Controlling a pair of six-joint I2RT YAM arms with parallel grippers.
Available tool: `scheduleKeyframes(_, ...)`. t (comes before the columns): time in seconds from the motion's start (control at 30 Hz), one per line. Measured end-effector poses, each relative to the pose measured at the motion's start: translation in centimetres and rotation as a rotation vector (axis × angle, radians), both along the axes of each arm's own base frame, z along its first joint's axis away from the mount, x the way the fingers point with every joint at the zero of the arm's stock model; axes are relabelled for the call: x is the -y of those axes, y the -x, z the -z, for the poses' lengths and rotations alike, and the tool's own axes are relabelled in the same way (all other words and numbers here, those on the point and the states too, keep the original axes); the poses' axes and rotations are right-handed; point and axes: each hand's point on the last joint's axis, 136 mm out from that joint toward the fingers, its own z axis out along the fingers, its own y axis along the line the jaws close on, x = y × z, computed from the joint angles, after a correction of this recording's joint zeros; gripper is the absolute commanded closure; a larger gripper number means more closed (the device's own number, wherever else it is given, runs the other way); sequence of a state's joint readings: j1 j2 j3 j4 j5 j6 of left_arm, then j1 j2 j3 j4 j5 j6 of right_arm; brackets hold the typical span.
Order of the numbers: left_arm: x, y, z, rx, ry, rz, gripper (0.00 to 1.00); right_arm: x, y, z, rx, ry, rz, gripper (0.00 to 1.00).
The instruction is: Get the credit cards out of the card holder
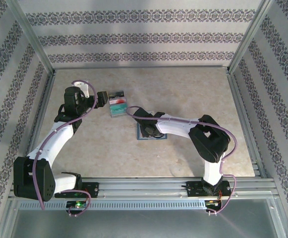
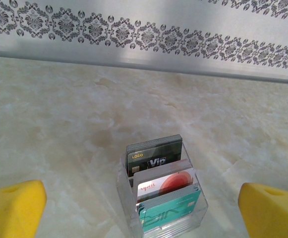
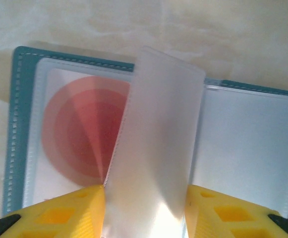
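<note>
— On the left, how does the claw stand?

— The left gripper (image 2: pixel 144 208) is spread wide and holds nothing. It faces a clear stand (image 2: pixel 125 198) just ahead of it, where three credit cards (image 2: pixel 158 191) sit upright: dark grey, red-and-white and teal.

— And further right?

— The card holder (image 3: pixel 14 129) lies open and flat near the table's middle. A red-circled card (image 3: pixel 77 131) sits in its left pocket. The right gripper (image 3: pixel 144 208) has a finger on each side of a clear leaf (image 3: pixel 158 134) that stands up from the spine. It does not pinch that leaf yet.

— What would make the step go well?

— Probably a light nip on the leaf alone, folding it aside slowly so the pocket's mouth is bared. The holder looks light and nothing pins it, so a hard pull could drag it along. The free arm might steady the cover.

— The surroundings?

— A pale marbled table (image 1: pixel 198 94), smooth and likely slippery, set inside patterned walls (image 1: pixel 144 37) with metal posts (image 1: pixel 32 42) at the corners.
</note>
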State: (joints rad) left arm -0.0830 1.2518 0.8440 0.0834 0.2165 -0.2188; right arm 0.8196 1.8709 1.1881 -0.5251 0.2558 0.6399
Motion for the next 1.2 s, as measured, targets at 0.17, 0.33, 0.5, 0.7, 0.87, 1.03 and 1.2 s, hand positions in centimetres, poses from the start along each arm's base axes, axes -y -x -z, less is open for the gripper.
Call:
scheduleKeyframes(0.17, 0.1, 0.0, -0.1, -0.003, 0.001, 0.005, 0.0, 1.8, 0.0, -0.6, 0.021, 0.04, 0.025, 0.52)
scheduleKeyframes(0.33, -0.2, 0.4, -0.6, 0.003, -0.008, -0.008, 0.0, 3.5, 0.1, -1.1, 0.038, 0.051, 0.056, 0.52)
scheduleKeyframes(0.5, 0.5, 1.2, -1.8, 0.031, -0.028, -0.017, 0.01, 5.5, 0.8, -0.4, 0.021, 0.067, 0.094, 0.52)
scheduleKeyframes(0.7, 4.2, 2.2, -2.1, 0.046, -0.071, 0.034, 0.06, 7.6, 2.0, -0.3, 0.015, 0.065, 0.138, 0.52)
scheduleKeyframes(0.87, 9.0, 3.7, -0.3, 0.016, -0.128, 0.125, 0.17, 9.0, 2.5, -1.2, 0.038, 0.034, 0.182, 0.52)
scheduleKeyframes(1.03, 12.6, 5.2, 4.1, -0.079, -0.182, 0.216, 0.22, 10.5, 2.8, -2.0, 0.061, 0.005, 0.228, 0.52)
scheduleKeyframes(1.2, 14.1, 7.0, 9.1, -0.208, -0.179, 0.266, 0.3, 10.3, 2.3, -4.1, 0.11, -0.066, 0.242, 0.53)
